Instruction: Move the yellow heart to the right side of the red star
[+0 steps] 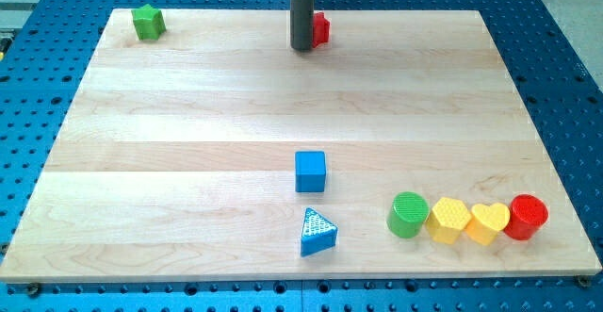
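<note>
Where my tip (302, 47) rests — beside red star (321, 29), yellow heart (488, 222) well apart.

My tip (302, 47) rests at the board's top centre, partly hiding a red star (321, 28); a yellow heart (488, 222) sits lower right between a yellow hexagon (448, 220) and red cylinder (526, 217)
</note>
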